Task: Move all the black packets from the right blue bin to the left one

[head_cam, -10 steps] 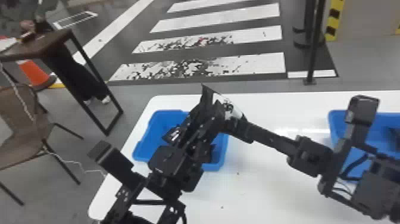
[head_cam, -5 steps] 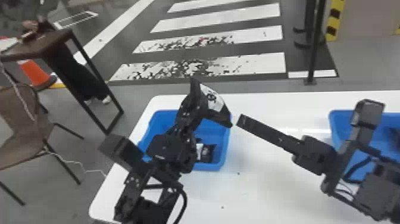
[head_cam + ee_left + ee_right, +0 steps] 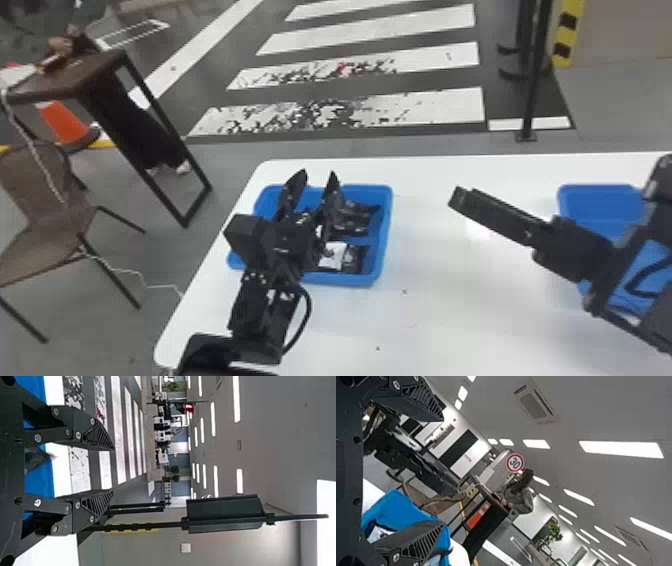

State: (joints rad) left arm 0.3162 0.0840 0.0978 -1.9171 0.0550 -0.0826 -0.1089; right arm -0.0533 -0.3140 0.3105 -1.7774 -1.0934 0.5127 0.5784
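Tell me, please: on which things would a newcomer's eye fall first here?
Probably on the bright blue left bin on the white table, holding black packets, with the open left gripper above it. Next might come the striped crossing on the floor beyond the table, then the right gripper between this bin and the right bin.

The left gripper (image 3: 318, 174) obstructs the way over the left bin (image 3: 384, 235) — room to pass between that bin and the right gripper (image 3: 455, 197).

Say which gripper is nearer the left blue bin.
Left. The left gripper is above the left blue bin; the right gripper is off to that bin's right, over the white table.
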